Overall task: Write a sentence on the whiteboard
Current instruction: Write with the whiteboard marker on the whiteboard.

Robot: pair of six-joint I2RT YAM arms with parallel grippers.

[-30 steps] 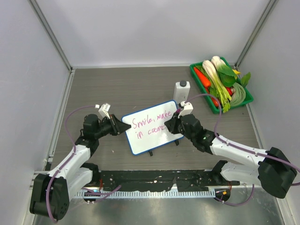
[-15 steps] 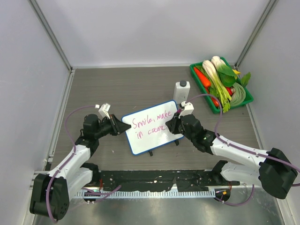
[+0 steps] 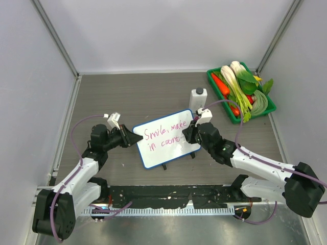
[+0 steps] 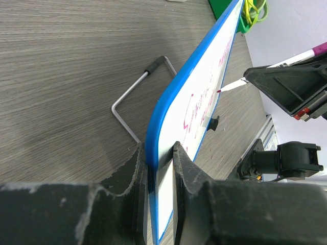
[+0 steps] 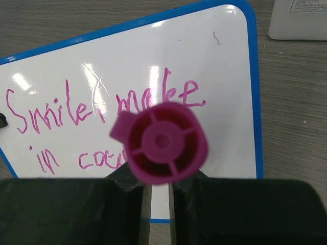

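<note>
The whiteboard [image 3: 159, 156] stands propped on the worktop [image 3: 127, 97], its left edge clamped in the left gripper [image 4: 159, 153]. The right gripper [image 3: 190, 133] is closed on the marker [image 5: 162, 143], whose tip is at the second line of the sentence [image 3: 166, 135]. Pushing too hard could slip the board in that grip and smear letters.

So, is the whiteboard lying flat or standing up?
Standing, tilted back. The whiteboard rises off the table on its edge, a wire stand behind it, and the left end effector clamps its rim.
</note>
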